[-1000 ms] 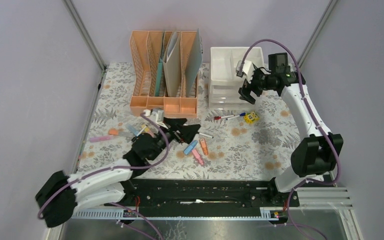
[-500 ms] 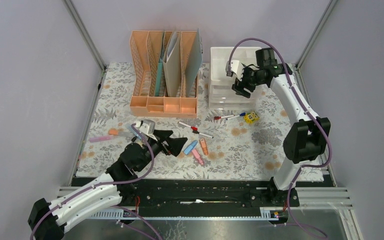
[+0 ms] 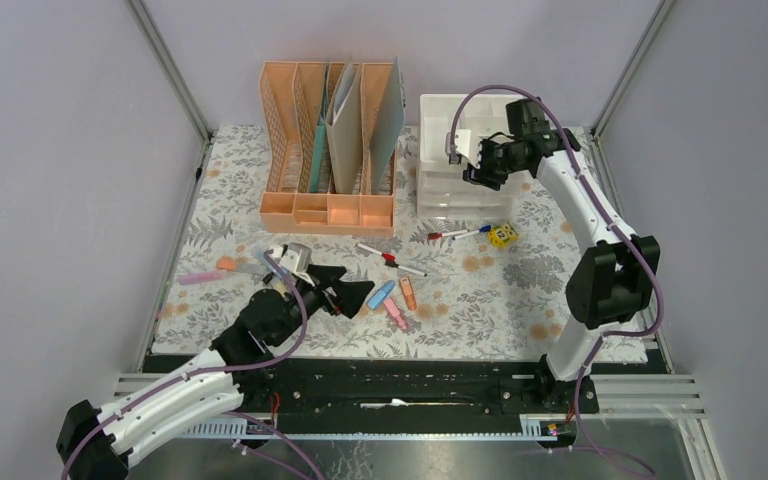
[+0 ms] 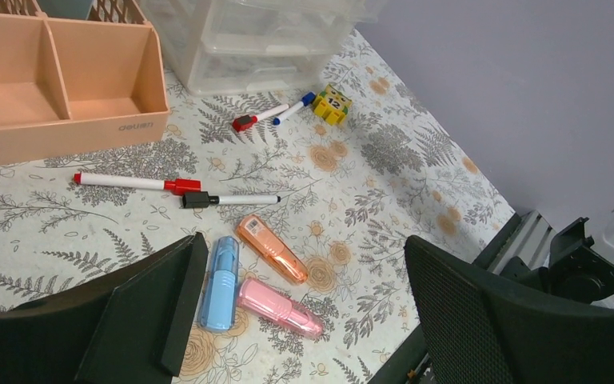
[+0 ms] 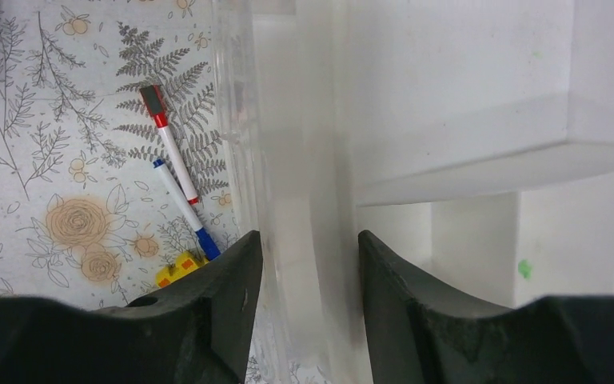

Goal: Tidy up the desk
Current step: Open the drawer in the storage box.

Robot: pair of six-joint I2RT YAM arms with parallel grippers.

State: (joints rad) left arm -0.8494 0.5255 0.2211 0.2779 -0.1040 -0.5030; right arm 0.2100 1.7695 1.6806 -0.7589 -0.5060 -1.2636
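- I see a peach file rack (image 3: 328, 150) at the back, holding folders (image 3: 345, 125).
- Just beside it, a white drawer unit (image 3: 460, 185).
- Nearby: red marker (image 4: 260, 117), blue marker (image 4: 293, 106), yellow block (image 4: 332, 104).
- Three highlighters (image 4: 270, 250) lying together.

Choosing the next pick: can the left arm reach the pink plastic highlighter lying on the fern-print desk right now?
Probably yes. The left gripper is open and pointed at the pink plastic highlighter, with nothing lying on it; the blue plastic highlighter close beside it may crowd one finger.
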